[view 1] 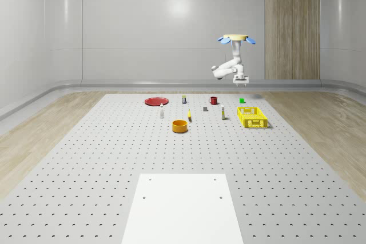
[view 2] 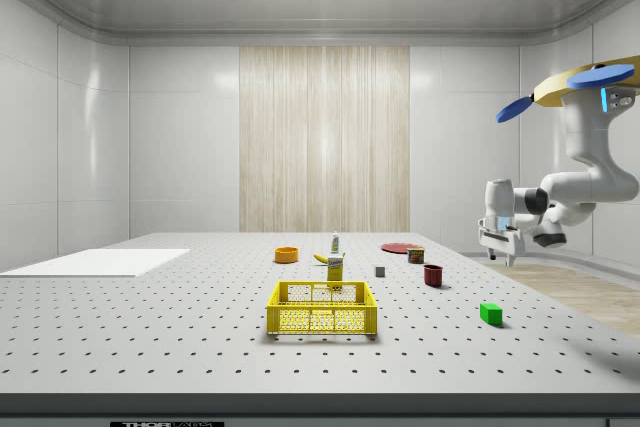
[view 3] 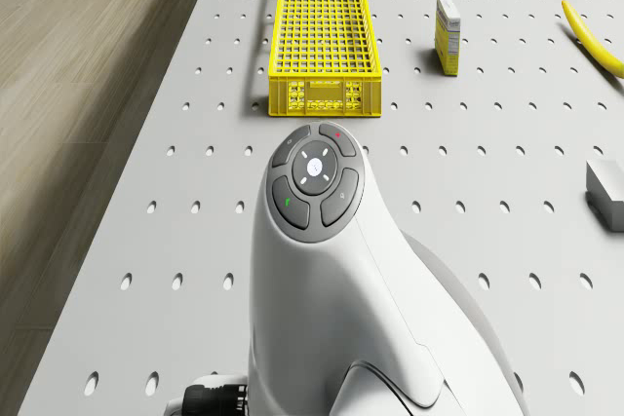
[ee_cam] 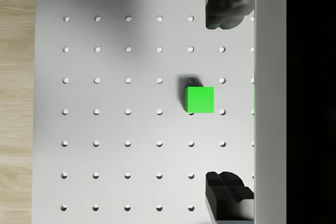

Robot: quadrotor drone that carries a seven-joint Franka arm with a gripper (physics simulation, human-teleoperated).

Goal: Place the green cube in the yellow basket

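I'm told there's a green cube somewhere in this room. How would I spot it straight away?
Find the big perforated grey table, then the yellow basket on it. The green cube sits alone just beyond the basket, towards the far wall, right below the hovering drone's gripper. It is the only plain bright green block there.

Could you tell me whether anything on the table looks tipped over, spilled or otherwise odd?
Nothing stands out. The green cube sits flat on the table, the yellow basket stands upright beside it, and the drone hovers above the cube with its gripper open.
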